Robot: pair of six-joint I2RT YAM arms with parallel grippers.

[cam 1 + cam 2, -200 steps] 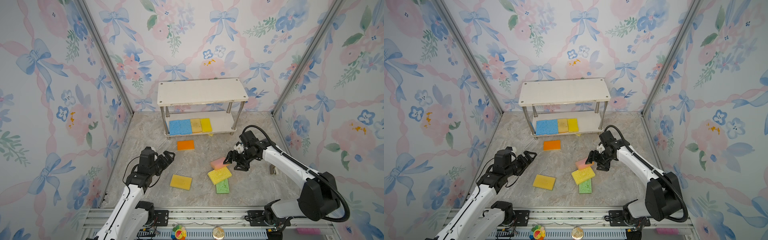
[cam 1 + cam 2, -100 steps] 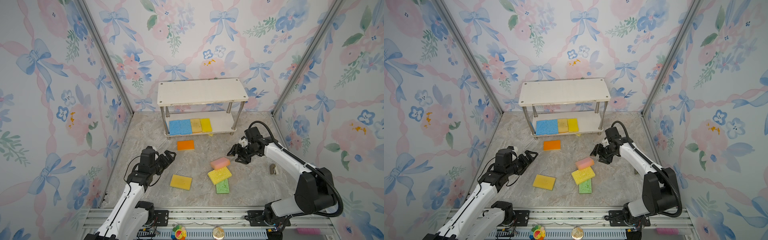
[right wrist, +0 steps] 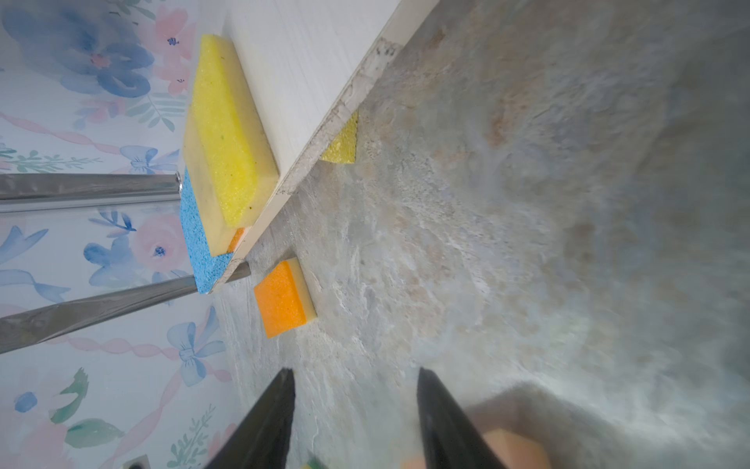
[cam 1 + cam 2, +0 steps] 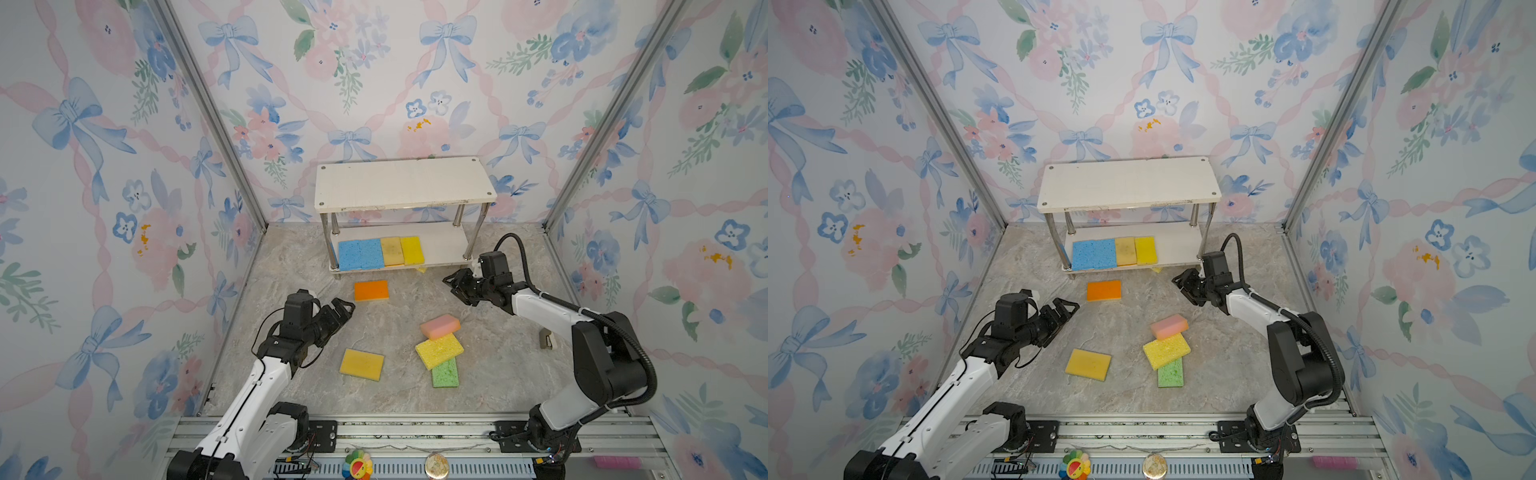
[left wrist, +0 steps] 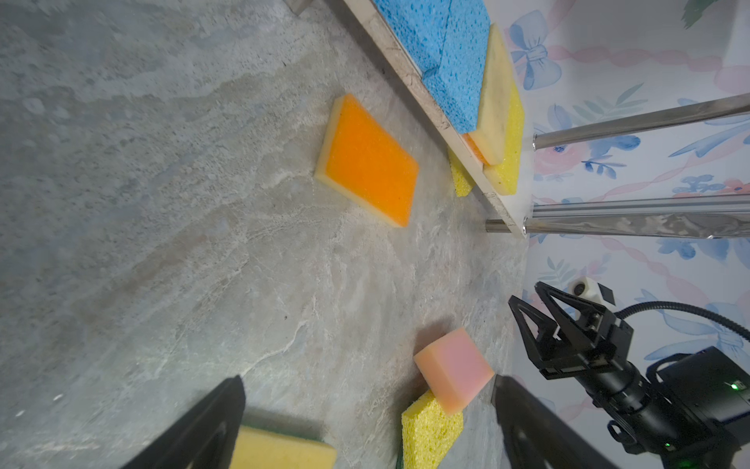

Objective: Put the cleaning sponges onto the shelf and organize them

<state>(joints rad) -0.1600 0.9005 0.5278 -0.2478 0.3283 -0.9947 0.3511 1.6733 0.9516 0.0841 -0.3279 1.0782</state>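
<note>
Before the white two-tier shelf with metal legs [image 4: 402, 183], my right gripper [image 4: 450, 285] hovers with jaws partly apart, empty (touching nothing); my left gripper [image 4: 345, 311] gapes wide, also empty. Blue sponges [image 4: 360, 254], a tan sponge [image 4: 391, 251] and a yellow sponge [image 4: 412, 249] line the lower board. An orange sponge [image 4: 371, 290], a pink sponge [image 4: 439, 326] and a green sponge [image 4: 444, 372] lie on the grey stone-look floor [image 4: 291, 266].

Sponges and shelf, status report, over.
Left gripper open, right gripper open, both empty. Four flat porous sponges on lower board of white two-tier shelf. Loose on grey floor: orange sponge before shelf, pink sponge, yellow sponge, green sponge, tan-yellow sponge.
</note>
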